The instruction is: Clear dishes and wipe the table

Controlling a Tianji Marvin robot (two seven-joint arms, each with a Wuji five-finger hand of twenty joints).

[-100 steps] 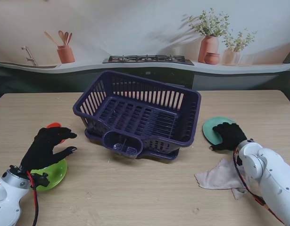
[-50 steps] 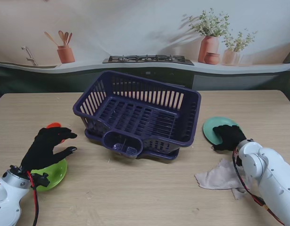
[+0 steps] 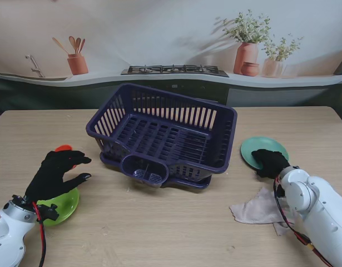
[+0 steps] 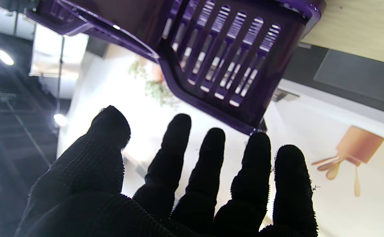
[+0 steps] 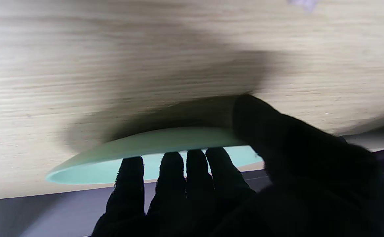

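A teal plate (image 3: pixel 266 147) lies right of the dish rack. My right hand (image 3: pixel 269 162) is closing on its near edge. In the right wrist view the fingers (image 5: pixel 178 177) lie on the teal plate (image 5: pixel 165 141), the thumb is at its rim, and a shadow shows between plate and table. My left hand (image 3: pixel 57 172) hovers open, fingers spread, over a green plate (image 3: pixel 67 207), with an orange dish (image 3: pixel 63 148) just beyond it. The left wrist view shows the left hand (image 4: pixel 178 191) empty, pointing at the rack (image 4: pixel 231 49).
A dark purple dish rack (image 3: pixel 165 133) with a cutlery cup stands mid-table. A beige cloth (image 3: pixel 257 210) lies crumpled next to my right forearm. A counter with a hob, a utensil pot and plant pots runs along the far wall.
The right hand is closing on the teal plate and has drawn it slightly to the right, its edge rising from the table. The left hand has not moved.
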